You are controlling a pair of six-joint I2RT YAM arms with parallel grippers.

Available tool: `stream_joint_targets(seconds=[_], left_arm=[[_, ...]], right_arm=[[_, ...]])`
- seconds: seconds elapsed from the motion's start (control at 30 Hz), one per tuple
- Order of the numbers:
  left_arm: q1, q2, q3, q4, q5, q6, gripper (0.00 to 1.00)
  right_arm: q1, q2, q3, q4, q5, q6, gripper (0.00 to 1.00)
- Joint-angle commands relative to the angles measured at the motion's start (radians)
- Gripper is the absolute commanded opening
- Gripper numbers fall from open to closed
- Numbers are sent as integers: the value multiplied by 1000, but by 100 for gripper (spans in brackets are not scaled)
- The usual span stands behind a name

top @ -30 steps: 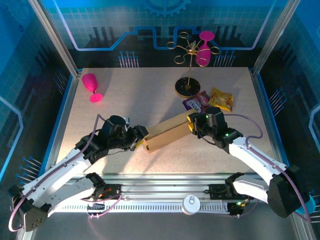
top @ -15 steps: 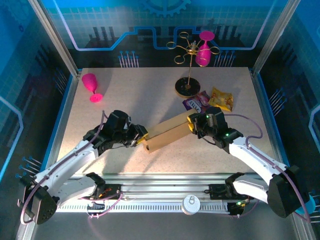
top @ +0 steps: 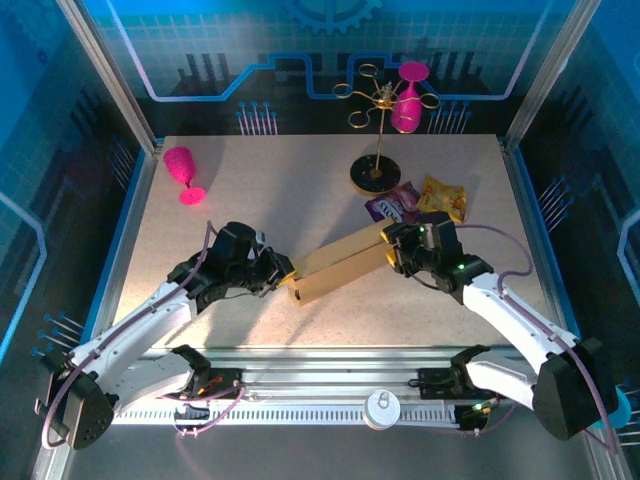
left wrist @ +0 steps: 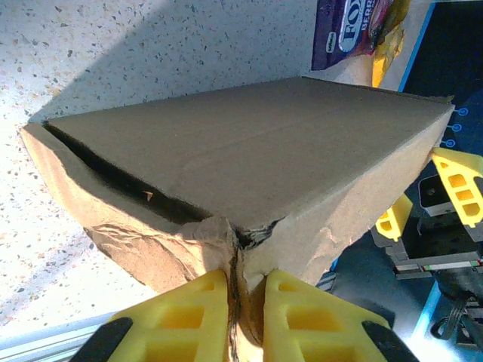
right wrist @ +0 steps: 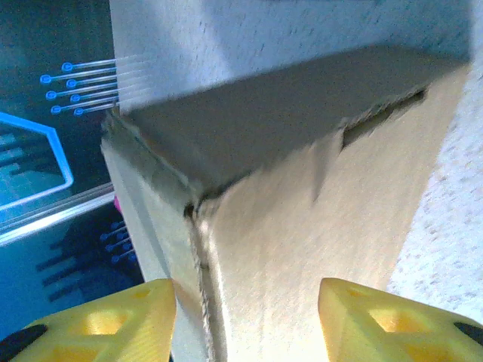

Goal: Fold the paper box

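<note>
Left end effector [left wrist: 246, 280]: pinching the crumpled end of the paper box [left wrist: 249, 151].
Right end effector [right wrist: 245, 290]: standing open, straddling its other end.

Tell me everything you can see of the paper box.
The paper box is plain brown cardboard with no markings. It is folded into a long, narrow carton that stretches at a slant between the two grippers, over the front middle of the table. A dark slit gapes along one long edge, and the near-left end is crumpled and torn-looking. The left gripper is shut on a creased flap at that end. The right gripper straddles the far-right end, but whether it presses the cardboard is unclear.
</note>
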Motion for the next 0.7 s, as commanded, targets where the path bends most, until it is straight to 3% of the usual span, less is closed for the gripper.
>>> stream_joint_targets(seconds=[0.0,0.23,0.5,0.67], left_arm=[[1,21,-33,-133,-3,45,14],[0,12,-26,-163,-8,63,20],[-6,15,-19,-179,-14,73,24],[-23,42,4,-235,-39,101,19]], right_arm=[[-70,-34,49,-128,-2,-95,57],[-215,-12,61,-118,-108,-196,56],[-203,19,57,-78,-147,-184,53],[-186,46,75,-73,-153,-184,51]])
